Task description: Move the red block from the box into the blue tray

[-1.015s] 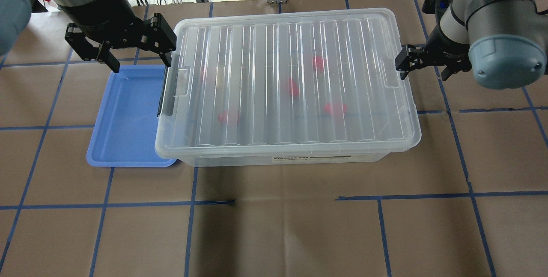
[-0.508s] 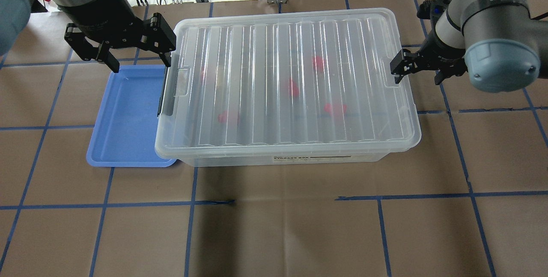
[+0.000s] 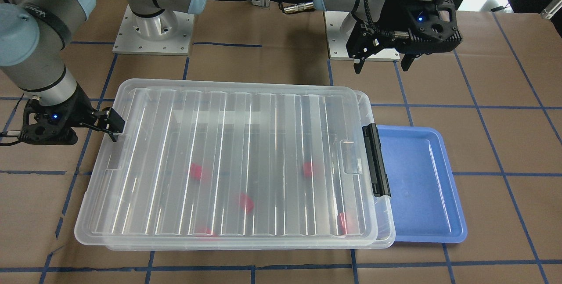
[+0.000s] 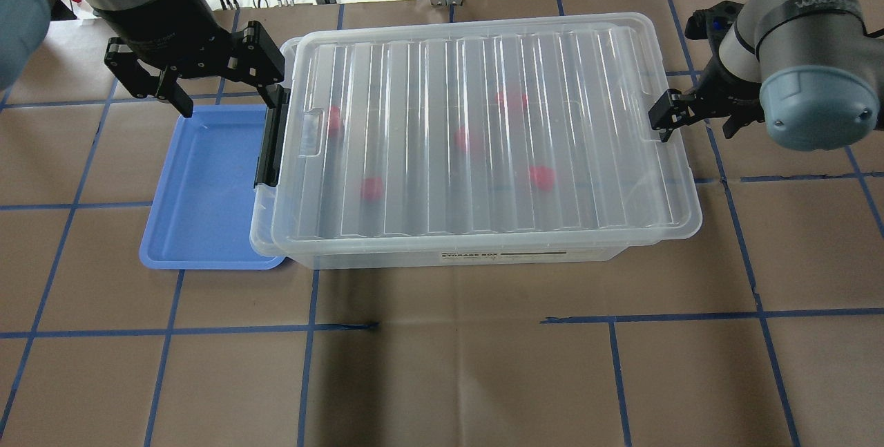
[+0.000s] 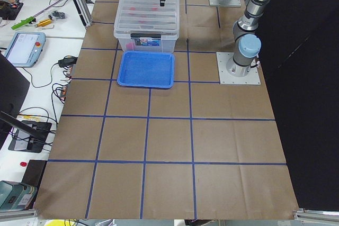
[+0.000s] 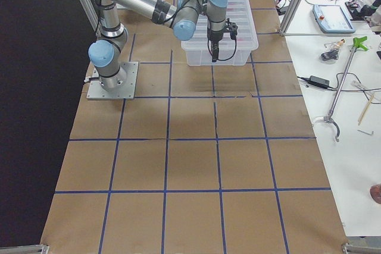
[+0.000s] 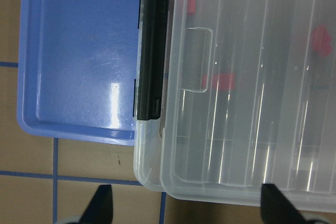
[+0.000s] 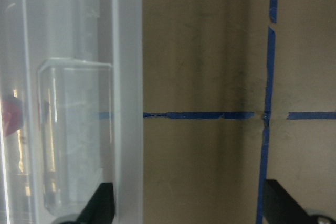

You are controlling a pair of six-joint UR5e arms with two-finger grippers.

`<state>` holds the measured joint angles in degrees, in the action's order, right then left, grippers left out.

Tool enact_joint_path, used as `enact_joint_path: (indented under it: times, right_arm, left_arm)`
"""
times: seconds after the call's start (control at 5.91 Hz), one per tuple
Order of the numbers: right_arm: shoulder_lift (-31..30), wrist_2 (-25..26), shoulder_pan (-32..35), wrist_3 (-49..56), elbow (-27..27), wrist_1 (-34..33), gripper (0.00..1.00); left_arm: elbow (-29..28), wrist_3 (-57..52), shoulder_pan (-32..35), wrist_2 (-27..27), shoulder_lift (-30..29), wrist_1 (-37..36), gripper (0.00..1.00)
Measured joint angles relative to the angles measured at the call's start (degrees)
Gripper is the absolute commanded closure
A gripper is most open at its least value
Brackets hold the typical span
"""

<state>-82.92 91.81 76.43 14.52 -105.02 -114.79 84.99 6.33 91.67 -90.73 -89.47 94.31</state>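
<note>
Tho red block sits inside box, right gripper straddles lid rim.

A white label on the box's side wall, lower centre of the overhead view, appears to read "STORAGE BOX". Lettering on the right arm's band is illegible.

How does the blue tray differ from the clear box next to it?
The blue tray is opaque, open-topped and empty; the box is clear, under a ribbed lid, with red blocks inside. The tray is far smaller and shallower than the box. Both are rectangular plastic, lying flat side by side.
</note>
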Motion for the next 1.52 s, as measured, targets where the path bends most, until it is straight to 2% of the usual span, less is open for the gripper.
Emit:
enact_joint_path:
  times: [0.68, 1.02, 1.18, 1.52]
  right_arm:
    - [-0.1, 3.23, -11.91, 11.77, 0.68, -0.03, 0.0]
    - [-0.4, 3.89, -17.31, 16.72, 0.91, 0.04, 0.0]
    - [-1.27, 3.85, -18.29, 17.02, 1.05, 0.45, 0.0]
    - [-5.47, 3.36, -15.63, 10.71, 2.27, 4.1, 0.0]
  left_arm:
    - [0.0, -0.22, -0.02, -0.06, 0.0, 0.04, 0.02]
    - [0.0, -5.51, 0.17, 0.04, -0.4, -0.19, 0.02]
    - [0.07, -14.13, 0.47, 0.09, -0.96, -0.21, 0.02]
    - [1.23, -41.21, 1.45, 0.34, -2.0, -0.43, 0.02]
